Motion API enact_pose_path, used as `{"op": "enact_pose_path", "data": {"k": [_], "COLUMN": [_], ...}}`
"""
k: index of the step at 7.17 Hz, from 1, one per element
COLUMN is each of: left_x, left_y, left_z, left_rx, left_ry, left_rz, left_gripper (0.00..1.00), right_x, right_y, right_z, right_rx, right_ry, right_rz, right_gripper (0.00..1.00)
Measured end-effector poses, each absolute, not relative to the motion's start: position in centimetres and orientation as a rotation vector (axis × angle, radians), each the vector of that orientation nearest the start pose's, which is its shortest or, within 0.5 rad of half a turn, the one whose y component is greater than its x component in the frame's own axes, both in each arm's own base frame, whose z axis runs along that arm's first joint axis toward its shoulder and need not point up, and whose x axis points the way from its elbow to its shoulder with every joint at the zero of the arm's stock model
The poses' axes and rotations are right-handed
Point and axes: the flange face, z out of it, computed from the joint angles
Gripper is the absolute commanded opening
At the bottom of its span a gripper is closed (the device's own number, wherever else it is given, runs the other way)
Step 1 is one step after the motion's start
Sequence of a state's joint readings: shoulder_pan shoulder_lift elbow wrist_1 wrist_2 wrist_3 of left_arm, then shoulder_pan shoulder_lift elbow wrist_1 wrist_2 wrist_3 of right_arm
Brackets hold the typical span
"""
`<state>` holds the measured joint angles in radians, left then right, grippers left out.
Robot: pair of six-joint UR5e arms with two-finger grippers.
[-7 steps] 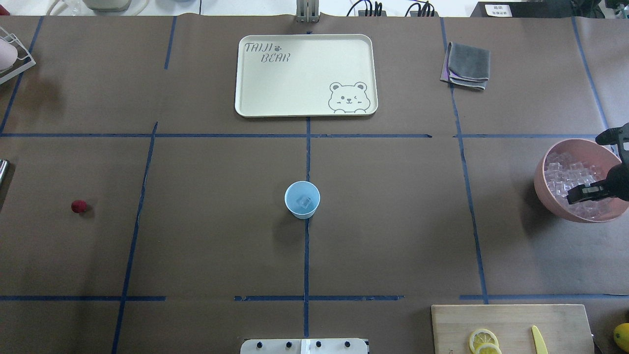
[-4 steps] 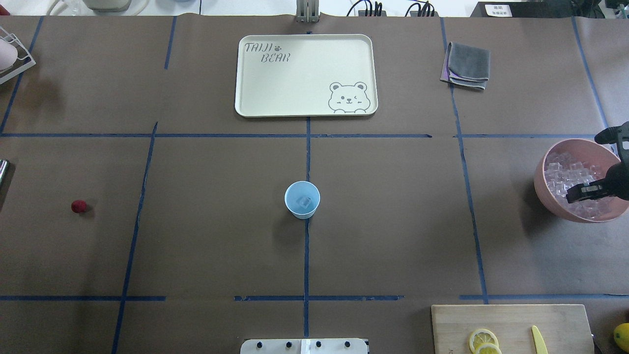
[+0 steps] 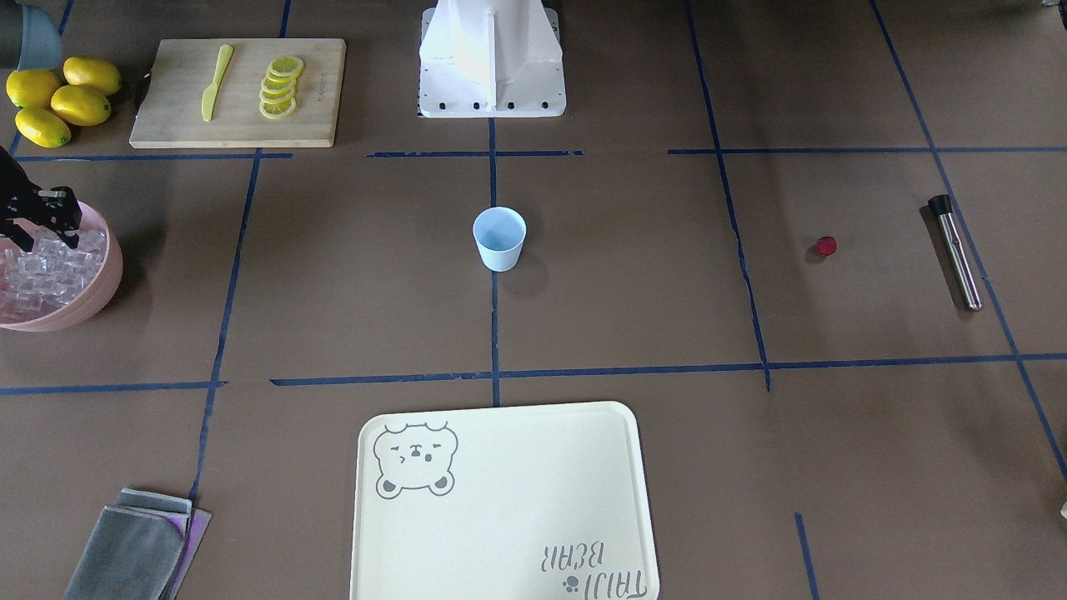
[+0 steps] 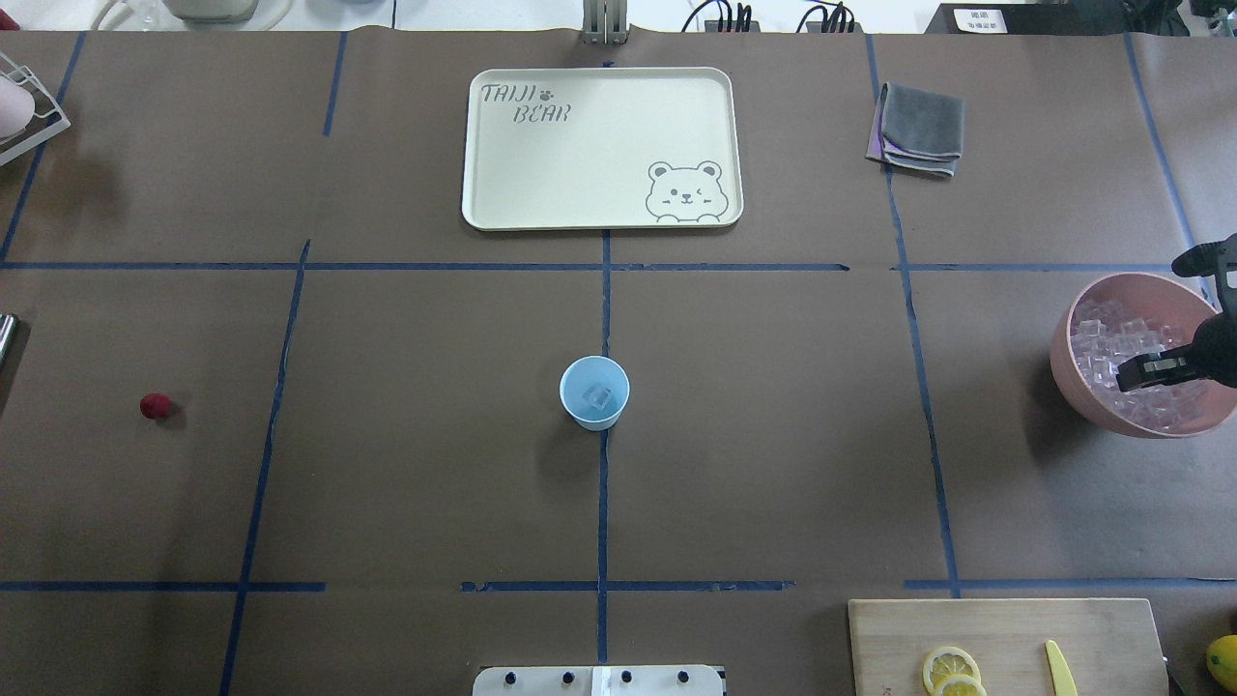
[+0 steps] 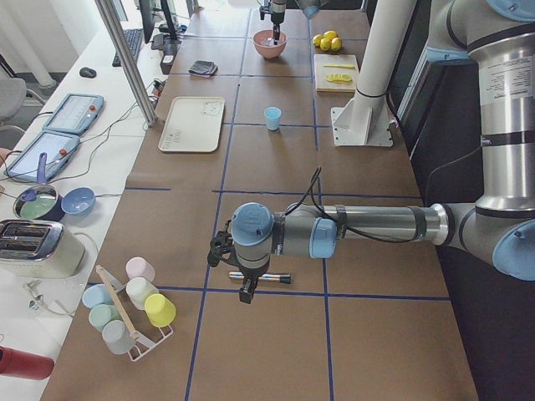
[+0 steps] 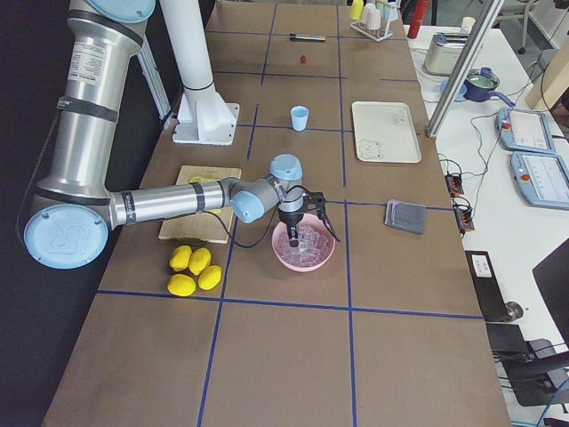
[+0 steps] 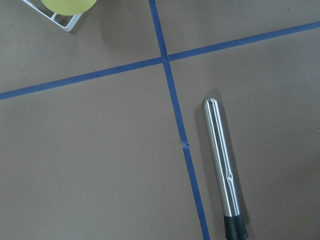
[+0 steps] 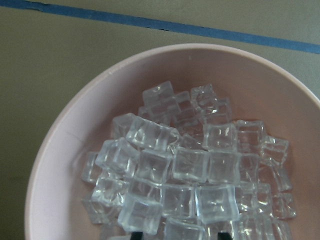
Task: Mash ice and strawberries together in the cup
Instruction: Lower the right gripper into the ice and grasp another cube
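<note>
The pale blue cup [image 4: 594, 379] stands upright at the table's middle with one ice cube [image 4: 600, 396] inside it. More ice [image 8: 190, 170] fills the pink bowl [image 4: 1073, 377] at the right edge. My right gripper [image 4: 1136, 372] hangs over that bowl; in the right wrist view its fingertips [image 8: 137, 235] stand apart over the cubes, so it is open. The strawberry [image 4: 155, 406] lies alone on the table far left. My left gripper [image 5: 240, 280] shows only in the exterior left view, above a steel muddler [image 7: 222, 165]; I cannot tell whether it is open or shut.
A cream bear tray [image 4: 599, 145] lies beyond the cup, and a folded grey cloth [image 4: 920, 128] at the back right. A cutting board [image 4: 1005, 643] with lemon slices and a yellow knife sits near right, with whole lemons [image 3: 58, 100] beside it. A rack of cups [image 5: 134, 309] stands at the far left.
My right gripper has shifted slightly toward the far side of the pink bowl. The cup and the strawberry have not moved.
</note>
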<state>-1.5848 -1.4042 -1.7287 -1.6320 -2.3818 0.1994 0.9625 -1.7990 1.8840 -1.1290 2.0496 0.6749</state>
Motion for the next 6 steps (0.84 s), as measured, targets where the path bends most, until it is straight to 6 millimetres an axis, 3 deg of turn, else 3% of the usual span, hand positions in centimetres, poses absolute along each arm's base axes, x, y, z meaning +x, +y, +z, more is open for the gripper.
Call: {"op": "enact_pose_path", "data": {"k": [1, 2, 4, 6], "left_x": [-6.7, -6.7, -6.7, -6.7], "left_y": [-42.4, -42.4, -42.4, -42.4], "left_z": [64.8, 64.8, 64.9, 64.9], "left_rx": [0.136, 0.136, 0.135, 0.135], "left_ry": [0.803, 0.803, 0.803, 0.803], "left_rz": [0.196, 0.196, 0.195, 0.196], "left_gripper": [1.0, 1.0, 1.0, 1.0], "right_x": [-17.0, -17.0, -16.8, -15.0], "right_y": [-39.9, -39.8, -39.8, -40.1], "right_z": [56.9, 56.9, 56.3, 53.1], "right_rx": [0.136, 0.137, 0.146, 0.176], "right_ry": [-0.683, -0.683, -0.69, -0.729], "right_rz": [-0.061, -0.06, -0.06, -0.035], "right_gripper": [0.15, 0.08, 0.07, 0.09]}}
